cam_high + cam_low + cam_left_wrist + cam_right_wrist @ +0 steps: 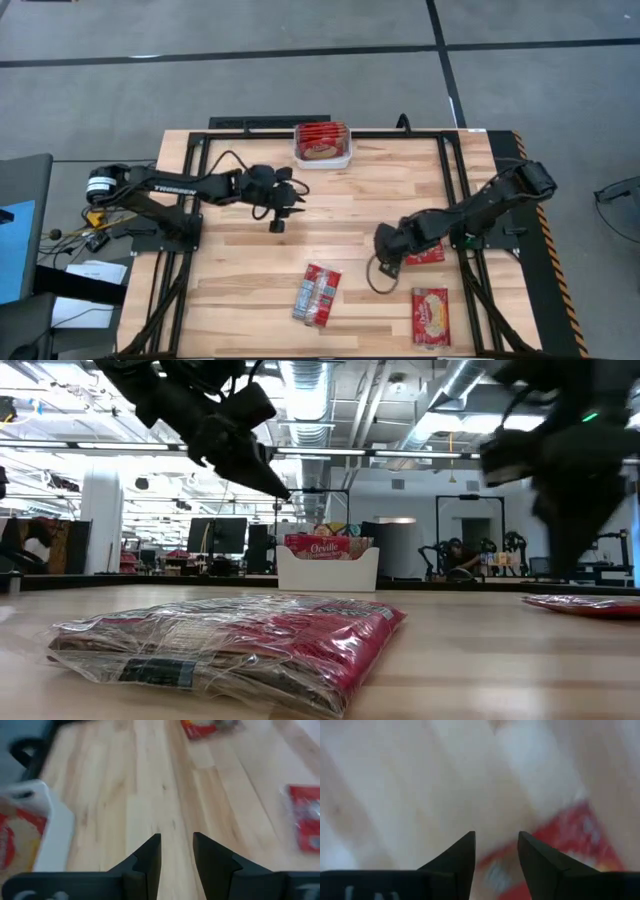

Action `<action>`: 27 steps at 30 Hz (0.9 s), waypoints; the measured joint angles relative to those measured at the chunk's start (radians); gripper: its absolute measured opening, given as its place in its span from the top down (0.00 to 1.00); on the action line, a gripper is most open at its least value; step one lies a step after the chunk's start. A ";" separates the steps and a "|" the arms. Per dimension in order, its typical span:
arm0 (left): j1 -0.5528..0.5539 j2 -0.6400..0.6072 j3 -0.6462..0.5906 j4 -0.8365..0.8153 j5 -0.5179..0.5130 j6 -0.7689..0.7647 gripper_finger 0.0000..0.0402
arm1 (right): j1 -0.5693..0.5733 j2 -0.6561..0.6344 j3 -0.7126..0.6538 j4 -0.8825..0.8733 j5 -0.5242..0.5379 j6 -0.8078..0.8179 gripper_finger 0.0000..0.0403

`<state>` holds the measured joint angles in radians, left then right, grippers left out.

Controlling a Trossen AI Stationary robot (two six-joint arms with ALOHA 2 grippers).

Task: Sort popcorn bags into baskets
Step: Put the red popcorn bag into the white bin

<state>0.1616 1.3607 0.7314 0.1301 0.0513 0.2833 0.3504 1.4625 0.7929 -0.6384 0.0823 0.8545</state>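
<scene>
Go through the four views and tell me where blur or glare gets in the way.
High view: sharp, even light. Low view: the nearest popcorn bag glints on its wrap; the right arm is smeared; ceiling lights glare. Left wrist view: the white basket and the far bags are soft. Right wrist view: heavy blur; only a red smear of a bag shows past the right gripper.

Two black jointed arms, white lettering on left arm (165, 185), black wedge-shaped fingers (150, 857), looping black cable (378, 278)

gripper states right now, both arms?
Left gripper: open, empty, above bare table short of the basket.
Right gripper: open, empty, over a popcorn bag.
</scene>
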 joint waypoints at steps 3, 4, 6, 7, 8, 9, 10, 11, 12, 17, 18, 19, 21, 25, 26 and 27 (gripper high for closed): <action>-0.020 0.038 0.000 0.085 -0.052 -0.001 0.74 | 0.058 -0.054 0.000 -0.090 0.054 0.050 0.60; -0.020 0.050 0.000 0.106 -0.058 -0.009 0.74 | 0.070 -0.069 0.001 -0.129 0.081 0.071 0.61; -0.015 0.080 0.002 0.170 -0.061 -0.033 0.72 | 0.088 -0.101 0.000 -0.217 0.121 0.125 0.62; -0.011 0.087 0.001 0.172 -0.060 -0.046 0.71 | 0.095 -0.114 0.000 -0.254 0.126 0.159 0.62; -0.008 0.095 0.001 0.175 -0.060 -0.058 0.70 | 0.100 -0.123 -0.002 -0.281 0.126 0.189 0.62; -0.005 0.103 0.001 0.177 -0.060 -0.060 0.68 | 0.110 -0.133 -0.010 -0.285 0.118 0.215 0.62; -0.003 0.108 0.001 0.169 -0.064 -0.060 0.66 | 0.125 -0.142 -0.022 -0.275 0.106 0.231 0.61; -0.002 0.114 0.001 0.164 -0.069 -0.060 0.64 | 0.142 -0.145 -0.032 -0.250 0.082 0.238 0.60; -0.002 0.116 0.001 0.155 -0.079 -0.060 0.63 | 0.162 -0.143 -0.046 -0.220 0.059 0.238 0.59; -0.002 0.115 0.000 0.159 -0.129 -0.028 0.55 | 0.231 -0.094 -0.074 -0.207 0.033 0.269 0.53; -0.002 0.115 0.000 0.171 -0.129 -0.021 0.54 | 0.238 -0.087 -0.079 -0.213 0.036 0.272 0.52; -0.002 0.115 0.001 0.185 -0.131 -0.015 0.53 | 0.241 -0.074 -0.081 -0.216 0.042 0.271 0.51; -0.002 0.114 0.001 0.188 -0.132 -0.004 0.52 | 0.242 -0.046 -0.100 -0.195 0.049 0.266 0.50; -0.002 0.114 0.001 0.188 -0.146 0.005 0.52 | 0.221 0.004 -0.131 -0.147 0.050 0.226 0.50; -0.002 0.114 0.001 0.186 -0.146 0.005 0.52 | 0.215 0.011 -0.138 -0.128 0.050 0.209 0.51; -0.002 0.114 0.001 0.182 -0.146 0.005 0.52 | 0.207 0.018 -0.142 -0.114 0.050 0.190 0.51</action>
<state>0.1596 1.4746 0.7326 0.3122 -0.0947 0.2879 0.5572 1.4807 0.6504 -0.7529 0.1322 1.0442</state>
